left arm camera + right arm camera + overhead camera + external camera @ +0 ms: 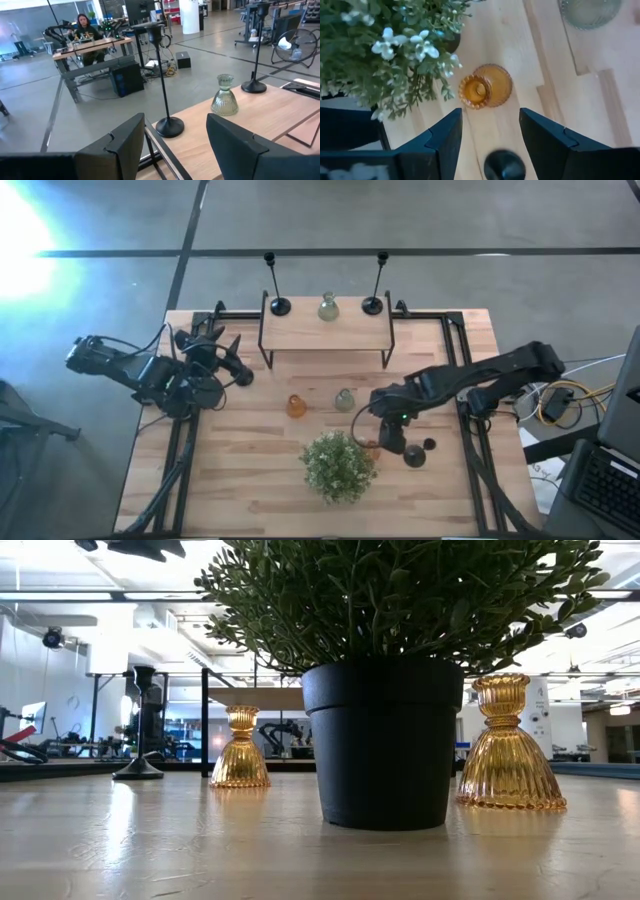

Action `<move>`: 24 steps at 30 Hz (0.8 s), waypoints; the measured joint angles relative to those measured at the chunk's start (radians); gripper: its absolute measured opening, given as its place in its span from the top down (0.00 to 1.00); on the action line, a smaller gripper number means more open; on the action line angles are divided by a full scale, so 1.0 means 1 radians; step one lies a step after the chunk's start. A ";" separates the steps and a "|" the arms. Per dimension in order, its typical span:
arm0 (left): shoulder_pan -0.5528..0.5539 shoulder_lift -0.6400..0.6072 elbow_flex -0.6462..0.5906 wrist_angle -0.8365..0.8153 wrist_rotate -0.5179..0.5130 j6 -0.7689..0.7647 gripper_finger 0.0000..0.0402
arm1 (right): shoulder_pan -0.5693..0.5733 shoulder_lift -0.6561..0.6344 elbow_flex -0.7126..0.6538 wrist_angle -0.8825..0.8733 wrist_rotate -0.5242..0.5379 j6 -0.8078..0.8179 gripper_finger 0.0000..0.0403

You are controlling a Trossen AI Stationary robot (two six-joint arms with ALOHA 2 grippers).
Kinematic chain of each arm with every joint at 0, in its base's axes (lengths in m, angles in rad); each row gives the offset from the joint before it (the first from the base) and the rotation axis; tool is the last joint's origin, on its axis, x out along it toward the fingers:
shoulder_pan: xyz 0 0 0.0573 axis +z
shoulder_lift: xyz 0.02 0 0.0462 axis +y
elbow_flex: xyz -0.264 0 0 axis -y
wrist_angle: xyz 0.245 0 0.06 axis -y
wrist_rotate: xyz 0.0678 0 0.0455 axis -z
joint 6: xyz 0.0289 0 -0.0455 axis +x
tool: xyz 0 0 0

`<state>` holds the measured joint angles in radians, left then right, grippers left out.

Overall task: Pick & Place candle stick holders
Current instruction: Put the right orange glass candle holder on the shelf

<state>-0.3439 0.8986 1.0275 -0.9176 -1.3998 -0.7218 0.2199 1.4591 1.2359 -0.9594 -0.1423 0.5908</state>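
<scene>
Two tall black holders and a pale green glass holder stand on the raised wooden shelf. An amber glass holder and a pale green one stand on the table in front of the shelf. Another amber holder stands upright beside the plant. My right gripper hovers open above it, pointing down, and touches nothing. One short black holder stands just to the right of that gripper. My left gripper is open and empty at the shelf's left end.
The bushy green plant in its black pot stands at the near middle, close to the left of my right gripper. Black frame rails run along both table sides. A person sits at a desk in the room beyond.
</scene>
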 joint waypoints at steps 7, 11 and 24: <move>0.000 -0.007 0.000 0.000 0.004 0.024 0.46 | 0.000 0.009 -0.074 0.094 -0.020 0.011 0.54; 0.000 -0.011 0.000 0.000 0.011 0.030 0.46 | 0.000 0.004 -0.124 0.173 -0.049 0.027 0.54; 0.002 -0.016 0.000 0.000 0.012 0.033 0.46 | 0.000 0.000 -0.244 0.316 -0.076 0.059 0.54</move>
<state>-0.3416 0.8822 1.0275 -0.9176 -1.3880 -0.6888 0.2199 1.4588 0.9922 -0.6431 -0.2184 0.6494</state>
